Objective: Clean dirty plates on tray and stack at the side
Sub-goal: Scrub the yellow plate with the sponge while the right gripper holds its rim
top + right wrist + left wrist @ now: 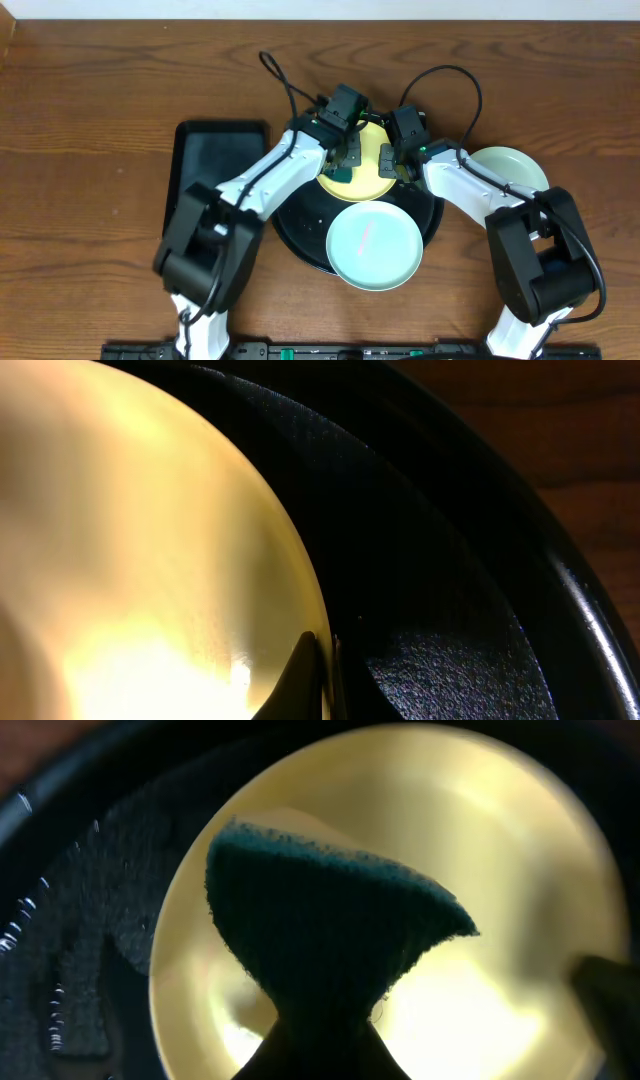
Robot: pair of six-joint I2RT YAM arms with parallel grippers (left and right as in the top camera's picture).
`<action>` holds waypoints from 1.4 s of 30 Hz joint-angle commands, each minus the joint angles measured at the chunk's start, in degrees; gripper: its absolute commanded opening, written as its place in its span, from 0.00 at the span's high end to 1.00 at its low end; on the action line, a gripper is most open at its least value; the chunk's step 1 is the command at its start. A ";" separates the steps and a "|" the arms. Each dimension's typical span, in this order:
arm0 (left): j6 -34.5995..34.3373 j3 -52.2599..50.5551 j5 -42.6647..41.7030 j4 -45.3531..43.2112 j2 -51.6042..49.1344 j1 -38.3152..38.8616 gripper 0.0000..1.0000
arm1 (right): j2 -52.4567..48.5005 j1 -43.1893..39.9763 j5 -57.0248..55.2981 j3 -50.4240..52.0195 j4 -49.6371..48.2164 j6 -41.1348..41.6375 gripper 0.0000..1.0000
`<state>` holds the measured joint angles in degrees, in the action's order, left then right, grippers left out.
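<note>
A pale yellow plate (368, 182) lies at the back of the round black tray (298, 228). My left gripper (342, 165) is shut on a dark green sponge (320, 920), which presses on the yellow plate (500, 840). My right gripper (396, 166) is shut on that plate's right rim (325, 665), one finger inside and one outside. A mint-blue plate (374, 245) with a faint pink streak sits at the tray's front and overhangs its rim. Another mint-blue plate (512, 166) rests on the table to the right of the tray.
A black rectangular tray (212, 170) lies to the left of the round one. Black cables loop over the table behind both wrists. The round tray's textured floor (440, 630) and raised rim show beside the yellow plate, with brown wood table (590, 450) beyond.
</note>
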<state>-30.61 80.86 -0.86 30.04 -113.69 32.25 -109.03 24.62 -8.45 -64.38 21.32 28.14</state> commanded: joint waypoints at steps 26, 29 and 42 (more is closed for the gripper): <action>8.50 -0.24 3.10 -8.41 -4.94 -0.07 0.92 | -0.48 0.55 -0.72 0.85 0.31 0.52 0.99; 7.76 -0.24 3.10 -2.73 -4.94 -0.09 0.92 | -0.48 0.55 -0.74 0.85 0.33 0.52 0.99; 6.64 2.54 2.80 8.13 -1.95 -1.14 0.93 | -0.48 0.55 -0.52 0.85 0.31 0.48 0.99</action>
<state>-24.16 81.80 0.78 36.42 -117.49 32.23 -109.03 25.21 -7.05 -64.38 21.12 28.23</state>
